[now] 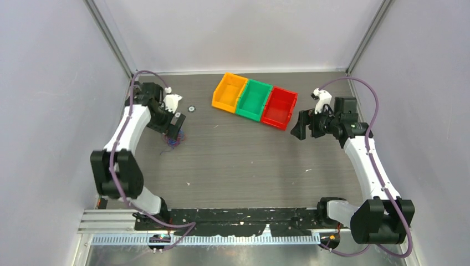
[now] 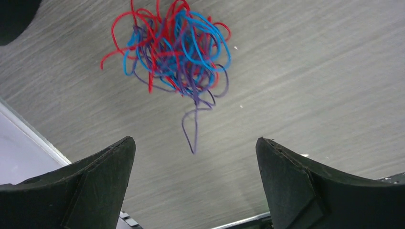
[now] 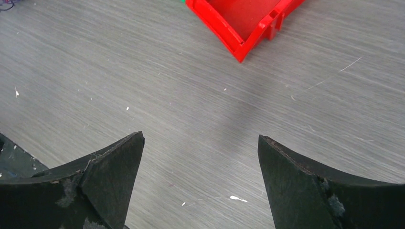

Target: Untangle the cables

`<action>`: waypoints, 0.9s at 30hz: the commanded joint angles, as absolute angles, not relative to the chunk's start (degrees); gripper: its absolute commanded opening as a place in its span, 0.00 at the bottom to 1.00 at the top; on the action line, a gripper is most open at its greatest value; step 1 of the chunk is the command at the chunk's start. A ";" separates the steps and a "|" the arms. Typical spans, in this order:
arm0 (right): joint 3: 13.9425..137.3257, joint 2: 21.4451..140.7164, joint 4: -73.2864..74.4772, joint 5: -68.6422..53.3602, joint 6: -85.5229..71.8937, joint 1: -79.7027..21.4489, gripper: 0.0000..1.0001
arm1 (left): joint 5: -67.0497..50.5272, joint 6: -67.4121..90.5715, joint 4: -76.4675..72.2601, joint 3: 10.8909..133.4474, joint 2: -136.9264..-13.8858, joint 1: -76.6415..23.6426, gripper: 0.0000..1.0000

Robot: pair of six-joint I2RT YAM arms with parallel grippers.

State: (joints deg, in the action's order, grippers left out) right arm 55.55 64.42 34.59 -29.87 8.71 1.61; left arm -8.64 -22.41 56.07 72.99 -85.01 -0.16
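**Left hand poised over the knot, both hands open**

I am holding my left hand (image 2: 196,143) spread wide and empty just above the cables (image 2: 172,47), a red, blue and purple knot lying on the left side of the bench (image 2: 310,71). I judge this is lining up a first pinch. My right hand (image 3: 200,138) is hanging open, gripping nothing, beside the red bin (image 3: 239,24), well apart from the knot. The left wrist view is showing single strands and a loose purple tail, while the overhead view is giving only a small smudge.

left hand (image 2: 195,139) spread wide, right hand (image 3: 201,135) likewise
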 commanded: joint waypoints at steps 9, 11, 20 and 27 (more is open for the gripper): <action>57.50 66.10 35.02 -33.32 9.61 1.29 0.95 | -7.60 -22.07 53.47 87.16 -111.49 -0.26 0.80; 57.48 66.48 34.91 -33.61 9.44 1.28 0.95 | -7.83 -21.13 54.07 88.47 -113.64 -0.26 0.70; 58.83 67.84 33.34 -39.00 6.56 -1.96 0.98 | -36.47 -15.12 50.46 76.49 -91.81 -4.45 0.00; 60.61 68.76 24.23 -43.53 -1.94 -14.65 0.93 | -54.11 26.87 5.48 54.28 -72.15 -13.53 0.00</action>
